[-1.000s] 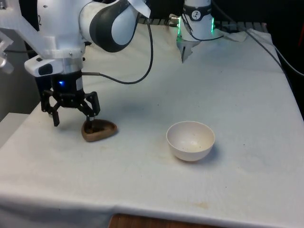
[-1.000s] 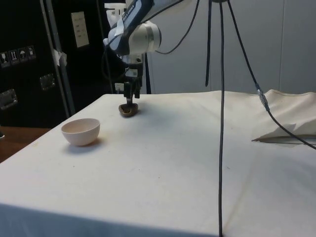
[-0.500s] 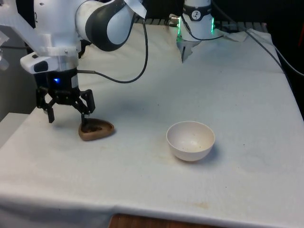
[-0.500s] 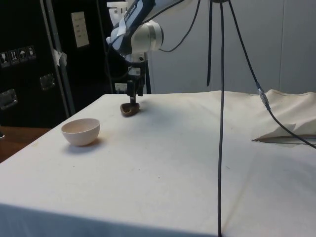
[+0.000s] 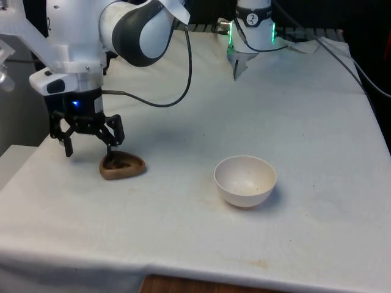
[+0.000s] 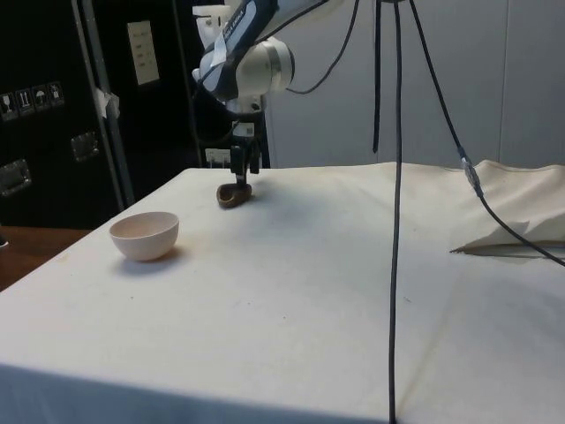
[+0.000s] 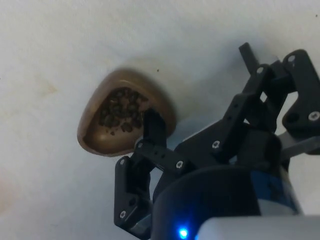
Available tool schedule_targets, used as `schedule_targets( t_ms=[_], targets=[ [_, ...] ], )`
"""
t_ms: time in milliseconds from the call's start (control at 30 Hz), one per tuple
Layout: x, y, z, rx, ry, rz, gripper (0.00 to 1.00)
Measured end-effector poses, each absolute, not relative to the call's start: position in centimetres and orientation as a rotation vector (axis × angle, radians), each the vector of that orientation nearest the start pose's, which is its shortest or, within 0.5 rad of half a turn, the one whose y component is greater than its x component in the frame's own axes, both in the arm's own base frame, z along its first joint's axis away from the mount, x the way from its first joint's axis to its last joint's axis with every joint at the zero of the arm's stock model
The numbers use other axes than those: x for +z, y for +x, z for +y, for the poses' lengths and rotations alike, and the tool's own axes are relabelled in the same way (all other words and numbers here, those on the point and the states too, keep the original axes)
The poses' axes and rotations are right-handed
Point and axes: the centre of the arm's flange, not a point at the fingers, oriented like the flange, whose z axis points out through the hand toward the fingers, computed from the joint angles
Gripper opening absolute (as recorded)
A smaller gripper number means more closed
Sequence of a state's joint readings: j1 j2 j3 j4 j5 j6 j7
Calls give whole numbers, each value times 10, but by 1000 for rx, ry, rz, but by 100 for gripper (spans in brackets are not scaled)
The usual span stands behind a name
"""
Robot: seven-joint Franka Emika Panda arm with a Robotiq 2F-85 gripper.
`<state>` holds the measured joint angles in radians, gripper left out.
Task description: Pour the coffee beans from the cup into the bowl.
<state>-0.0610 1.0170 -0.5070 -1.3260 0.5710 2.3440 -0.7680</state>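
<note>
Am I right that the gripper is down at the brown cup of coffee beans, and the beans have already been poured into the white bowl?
Not quite. The gripper is down at the brown cup, but the coffee beans are not poured: the wrist view shows them lying inside the cup, and in the front view the white bowl holds no beans.

One brown cup (image 5: 123, 166) holding many dark coffee beans (image 7: 119, 111), too small to count. One white bowl (image 5: 245, 180). Both sit on one cloth-covered surface (image 5: 293, 122).
</note>
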Motion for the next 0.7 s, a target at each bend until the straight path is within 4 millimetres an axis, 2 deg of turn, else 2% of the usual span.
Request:
schedule_targets(
  t_ms=[433, 700],
  targets=[
    [172, 667, -307, -184, -3210, -89, 100],
    [172, 666, -305, -187, -3211, -91, 100]
  ],
)
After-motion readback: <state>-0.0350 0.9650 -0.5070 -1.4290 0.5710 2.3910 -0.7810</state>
